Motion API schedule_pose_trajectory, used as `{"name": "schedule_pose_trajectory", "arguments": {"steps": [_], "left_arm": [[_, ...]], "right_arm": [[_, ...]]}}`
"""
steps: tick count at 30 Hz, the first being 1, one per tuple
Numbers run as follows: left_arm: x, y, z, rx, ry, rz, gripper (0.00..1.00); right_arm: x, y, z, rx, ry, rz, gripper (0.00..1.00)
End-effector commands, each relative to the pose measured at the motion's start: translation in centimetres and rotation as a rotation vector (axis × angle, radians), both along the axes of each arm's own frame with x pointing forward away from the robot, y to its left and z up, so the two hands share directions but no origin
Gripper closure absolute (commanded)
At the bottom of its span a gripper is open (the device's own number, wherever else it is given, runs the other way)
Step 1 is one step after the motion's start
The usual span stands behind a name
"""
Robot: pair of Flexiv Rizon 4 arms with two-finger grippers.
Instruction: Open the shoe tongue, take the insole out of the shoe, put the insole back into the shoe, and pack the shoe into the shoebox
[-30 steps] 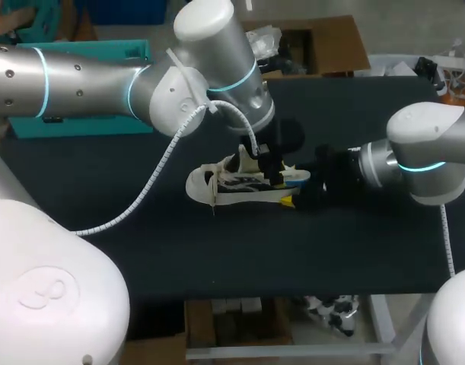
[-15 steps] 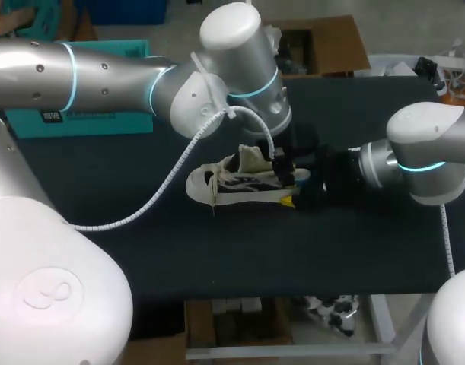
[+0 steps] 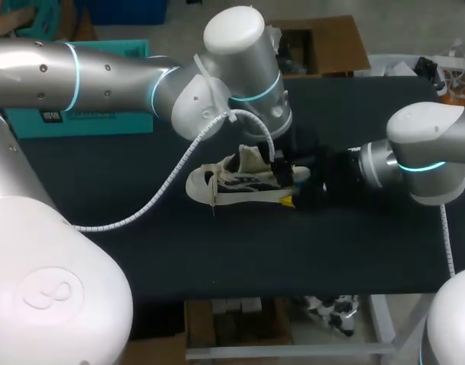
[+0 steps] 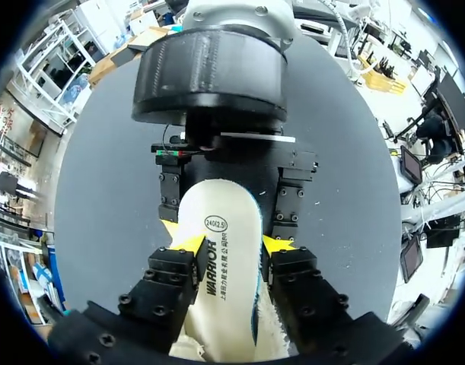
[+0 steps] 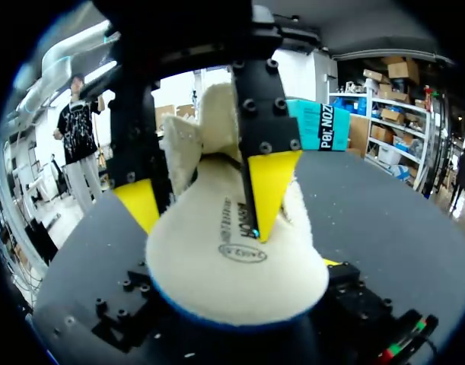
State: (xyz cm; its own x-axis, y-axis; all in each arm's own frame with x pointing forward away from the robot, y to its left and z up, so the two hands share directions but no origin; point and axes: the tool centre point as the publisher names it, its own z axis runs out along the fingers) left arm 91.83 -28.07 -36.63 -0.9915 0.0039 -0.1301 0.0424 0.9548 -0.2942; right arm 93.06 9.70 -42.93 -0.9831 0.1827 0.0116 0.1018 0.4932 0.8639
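**Insole between the left fingers, packing not yet begun**

The shoe (image 3: 232, 182) sits in the middle of the black table (image 3: 141, 251). A teal box (image 3: 129, 123), probably the shoebox, stands well apart at the far left, so nothing is packed. The shoe's mouth looks spread, so step 1 of 4 seems done.

The left gripper (image 4: 230, 243) is part open around the cream insole (image 4: 221, 220), with 1 yellow tip on each long edge. The insole's heel end is raised out of the shoe. The right gripper (image 3: 297, 194) is at the shoe's heel, and I cannot tell its hold.

I also cannot tell whether the insole is coming out or going back. Seating it and boxing the shoe are left.
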Motion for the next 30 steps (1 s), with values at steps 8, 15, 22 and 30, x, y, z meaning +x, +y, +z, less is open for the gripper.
{"name": "schedule_pose_trajectory", "arguments": {"steps": [8,15,22,30], "left_arm": [[-0.1,-0.8,-0.2,-0.009,-0.036,0.038,0.55],[0.6,-0.6,0.5,-0.031,-0.058,0.074,0.56],[0.9,0.1,1.4,-0.063,-0.077,0.102,0.59],[1.3,0.8,2.2,-0.09,-0.096,0.131,0.64]], "right_arm": [[-0.1,0.2,-0.4,0.004,-0.001,0.001,1.0],[-0.1,0.2,-0.4,0.004,-0.001,0.001,1.0],[-0.1,0.2,-0.4,0.004,-0.001,0.001,1.0],[-0.1,0.2,-0.4,0.004,-0.001,0.001,1.0]]}}
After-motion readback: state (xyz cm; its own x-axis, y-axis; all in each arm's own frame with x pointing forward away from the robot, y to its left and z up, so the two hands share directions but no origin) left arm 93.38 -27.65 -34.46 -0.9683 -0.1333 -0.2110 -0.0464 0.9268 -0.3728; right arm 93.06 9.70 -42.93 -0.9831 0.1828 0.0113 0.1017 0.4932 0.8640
